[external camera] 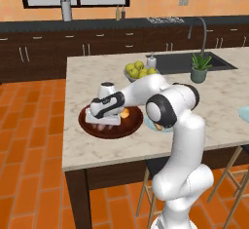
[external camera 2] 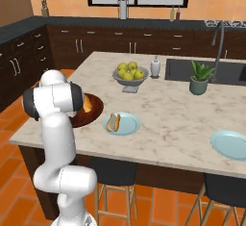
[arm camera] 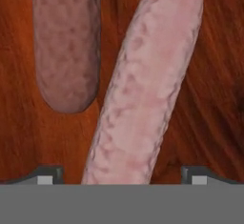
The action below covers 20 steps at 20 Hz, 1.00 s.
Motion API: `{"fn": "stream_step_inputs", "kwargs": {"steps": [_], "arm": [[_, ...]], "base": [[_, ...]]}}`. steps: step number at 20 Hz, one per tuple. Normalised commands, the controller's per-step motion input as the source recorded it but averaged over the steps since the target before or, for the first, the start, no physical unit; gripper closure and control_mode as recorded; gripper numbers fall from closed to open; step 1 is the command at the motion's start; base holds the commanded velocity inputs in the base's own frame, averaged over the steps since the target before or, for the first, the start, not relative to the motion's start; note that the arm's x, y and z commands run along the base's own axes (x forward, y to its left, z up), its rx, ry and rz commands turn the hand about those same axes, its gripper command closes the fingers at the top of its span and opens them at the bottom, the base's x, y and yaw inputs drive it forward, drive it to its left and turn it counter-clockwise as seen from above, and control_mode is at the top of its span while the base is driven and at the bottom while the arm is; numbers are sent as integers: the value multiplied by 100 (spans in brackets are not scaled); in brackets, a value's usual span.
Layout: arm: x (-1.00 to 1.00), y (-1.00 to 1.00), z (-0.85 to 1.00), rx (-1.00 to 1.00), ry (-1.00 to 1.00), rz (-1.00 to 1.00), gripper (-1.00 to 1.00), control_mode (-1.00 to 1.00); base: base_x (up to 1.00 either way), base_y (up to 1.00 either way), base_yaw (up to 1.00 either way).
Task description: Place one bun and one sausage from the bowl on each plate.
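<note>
I have the gripper low over the bowl, fingers spread wide — nothing pinched. The pale sausage lies on the wood between the two fingertips, running away at a slant. A darker sausage lies beside it — off to the left.

A home kitchen: marble island with sink (dark cabinets behind), orange floor tiles
</note>
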Motion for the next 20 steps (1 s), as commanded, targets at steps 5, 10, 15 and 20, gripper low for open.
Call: {"fn": "stream_step_inputs", "kwargs": {"steps": [5, 10, 15, 20], "arm": [[0, 0, -2, 0, 0, 0, 100, -100], [-63, 1, 77, -6, -11, 1, 100, -100], [-72, -75, 80, -5, -1, 0, 100, -100], [-30, -100, 57, 0, 0, 0, 100, -100]], "base": [[0, 0, 0], [0, 0, 0], [0, 0, 0], [0, 0, 0]]}}
